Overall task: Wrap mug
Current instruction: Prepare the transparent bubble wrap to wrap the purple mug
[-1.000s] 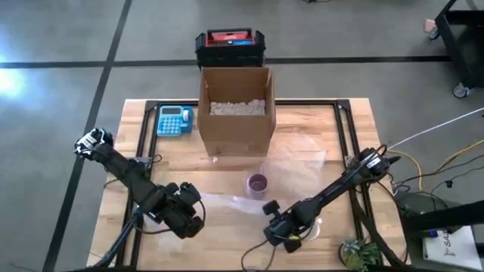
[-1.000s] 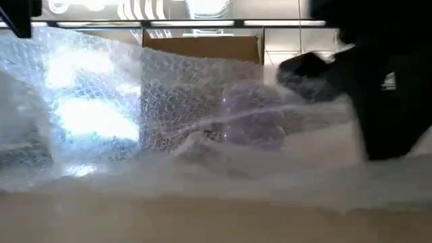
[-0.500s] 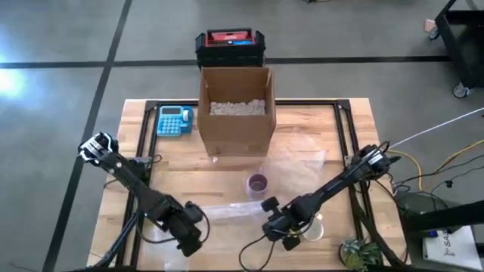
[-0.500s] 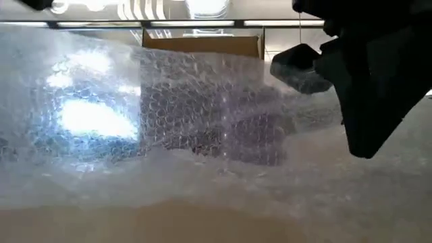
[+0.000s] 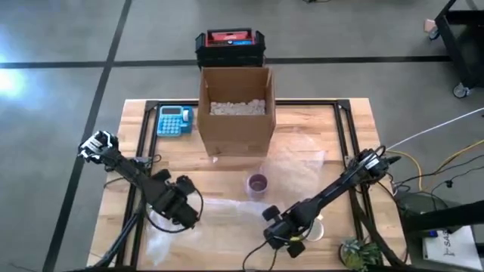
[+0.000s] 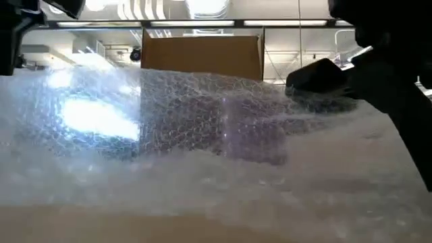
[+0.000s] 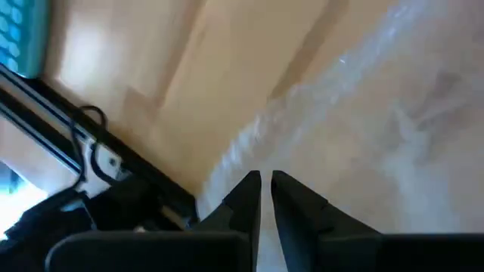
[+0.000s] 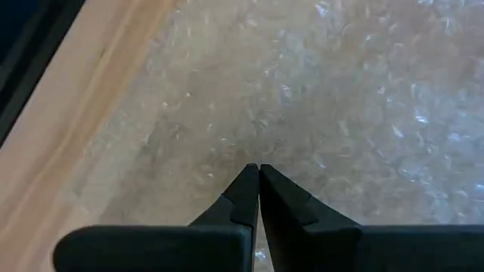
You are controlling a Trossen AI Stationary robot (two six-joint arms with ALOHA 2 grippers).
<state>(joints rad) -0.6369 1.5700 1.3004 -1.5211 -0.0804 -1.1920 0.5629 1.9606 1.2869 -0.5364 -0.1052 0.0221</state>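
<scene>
The small purple mug (image 5: 258, 184) stands mid-worktop, just before the open cardboard box (image 5: 235, 110). The right gripper pinches the clear bubble-wrap sheet (image 5: 227, 208) near the front edge — fingers nearly closed on it, the left gripper hovering above with nothing between its fingers — seemingly holding the wrap up to draw it over the mug.

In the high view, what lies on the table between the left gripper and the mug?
The bubble wrap spans that stretch, running from the left gripper toward the purple mug. Past its edge, bare wooden table shows. The high view shows this best.
</scene>
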